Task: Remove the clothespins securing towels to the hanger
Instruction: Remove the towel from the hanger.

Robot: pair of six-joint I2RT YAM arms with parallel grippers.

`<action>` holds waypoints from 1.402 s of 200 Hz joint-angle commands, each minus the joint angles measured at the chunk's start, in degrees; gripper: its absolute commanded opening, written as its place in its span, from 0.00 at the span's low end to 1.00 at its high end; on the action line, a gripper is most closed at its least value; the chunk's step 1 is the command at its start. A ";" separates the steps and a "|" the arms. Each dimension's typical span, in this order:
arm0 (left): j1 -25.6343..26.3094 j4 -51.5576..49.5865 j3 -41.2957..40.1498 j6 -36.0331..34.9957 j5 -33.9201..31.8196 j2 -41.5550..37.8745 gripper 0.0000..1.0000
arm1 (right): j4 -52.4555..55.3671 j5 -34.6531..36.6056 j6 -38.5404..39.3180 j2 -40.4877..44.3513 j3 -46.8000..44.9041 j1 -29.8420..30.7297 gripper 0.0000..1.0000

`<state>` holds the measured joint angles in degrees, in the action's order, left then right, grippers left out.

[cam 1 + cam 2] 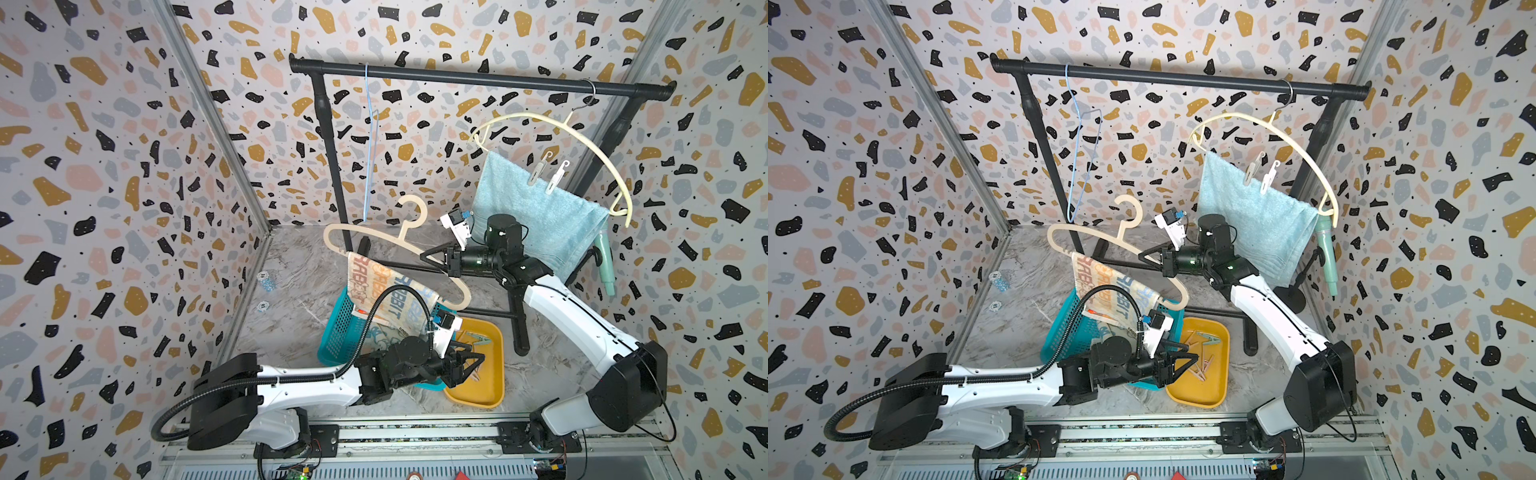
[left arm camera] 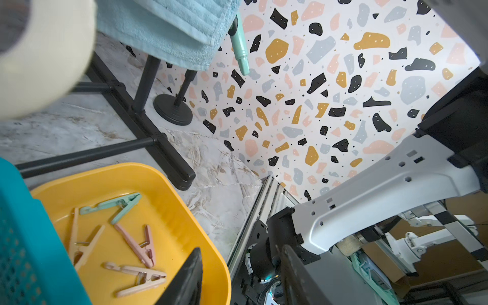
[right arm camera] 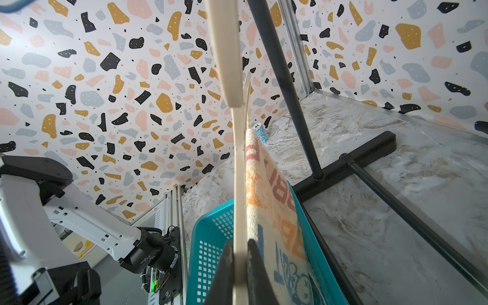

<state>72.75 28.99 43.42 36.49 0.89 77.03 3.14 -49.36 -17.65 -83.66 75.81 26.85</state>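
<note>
In a top view, two white clothespins (image 1: 539, 170) gripped the hanging light-blue towel (image 1: 536, 224). Left wrist: the left gripper (image 2: 241, 253), spread and empty, hovered above the yellow tray (image 2: 190, 211) containing four loose clothespins (image 2: 140, 245). Right wrist: the right gripper (image 3: 239, 247) pinched the cream hanger (image 3: 239, 171) bearing the RABBIT-lettered towel (image 3: 272, 190).

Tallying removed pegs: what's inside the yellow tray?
Four clothespins in the yellow tray: one mint, one pink, two peach. The left gripper covers part of it; anything there is hidden.
</note>
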 commanded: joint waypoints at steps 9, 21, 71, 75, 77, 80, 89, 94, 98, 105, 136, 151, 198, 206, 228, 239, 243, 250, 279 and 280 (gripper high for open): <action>-1.25 -12.66 5.45 -7.66 -3.15 -3.25 0.48 | -0.31 -0.25 1.13 3.46 0.94 -0.22 0.00; -2.91 -15.84 5.80 -8.77 -3.63 -5.04 0.48 | -0.30 -0.26 1.26 3.59 0.75 -0.22 0.00; -16.98 -20.03 2.95 -7.47 2.60 -14.64 0.48 | -0.39 -0.48 1.13 4.38 0.48 -0.22 0.00; -18.57 -20.48 2.83 -7.34 3.73 -15.17 0.48 | -0.41 -0.55 1.05 4.36 0.48 -0.22 0.00; -19.28 -20.67 2.77 -7.32 4.33 -15.40 0.48 | -0.43 -0.58 1.04 4.37 0.48 -0.22 0.00; -20.41 -21.03 2.73 -7.27 5.48 -15.71 0.48 | -0.41 -0.57 1.04 4.38 0.48 -0.33 0.00; -24.16 -22.31 2.85 -7.64 9.53 -16.20 0.48 | -0.47 -0.69 0.79 4.34 0.48 -0.43 0.00; -26.45 -23.27 3.06 -7.59 11.68 -16.39 0.48 | -0.48 -0.84 0.71 4.32 0.52 -0.48 0.00; -27.83 -23.87 3.14 -7.53 12.91 -16.53 0.48 | -0.50 -1.03 0.62 4.17 0.51 -0.57 0.00; -30.47 -24.24 3.00 -7.45 15.07 -16.84 0.48 | -0.55 -1.34 0.60 4.14 0.57 -0.73 0.00; -37.40 -27.12 3.25 -9.13 18.34 -18.22 0.48 | -0.25 -1.66 0.51 4.38 0.48 -1.25 0.00; -40.89 -27.89 3.01 -9.00 19.76 -18.72 0.48 | -0.08 -1.70 0.52 4.70 0.43 -1.61 0.00; -49.69 -27.81 2.64 -8.53 24.93 -20.82 0.48 | 0.14 -2.04 0.30 5.76 -0.26 -2.60 0.00; -51.12 -28.01 2.67 -8.58 25.79 -21.08 0.48 | 0.09 -2.23 0.20 5.83 -0.46 -2.75 0.00; -55.74 -27.80 1.99 -8.04 28.28 -21.50 0.48 | -0.78 -2.71 -0.42 6.05 -1.14 -2.86 0.00; -57.81 -27.17 1.61 -7.39 29.35 -21.59 0.47 | -0.89 -3.02 -0.51 6.05 -1.14 -2.86 0.00; -58.49 -26.92 1.51 -7.05 29.78 -21.66 0.47 | -0.92 -3.06 -0.54 6.05 -1.13 -2.88 0.00; -59.58 -26.27 1.32 -6.64 30.57 -21.73 0.47 | -0.89 -3.11 -0.50 6.05 -1.09 -2.86 0.00; -62.72 -23.89 0.98 -6.04 31.96 -21.51 0.46 | -0.82 -3.43 -0.66 6.14 -0.83 -2.89 0.00; -62.86 -23.80 0.98 -6.01 32.02 -21.50 0.46 | -0.84 -3.44 -0.69 6.14 -0.79 -2.87 0.00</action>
<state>11.92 1.10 45.04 29.67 29.50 55.96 4.25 -51.09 -17.91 -79.83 74.13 24.21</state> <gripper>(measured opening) 0.465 0.092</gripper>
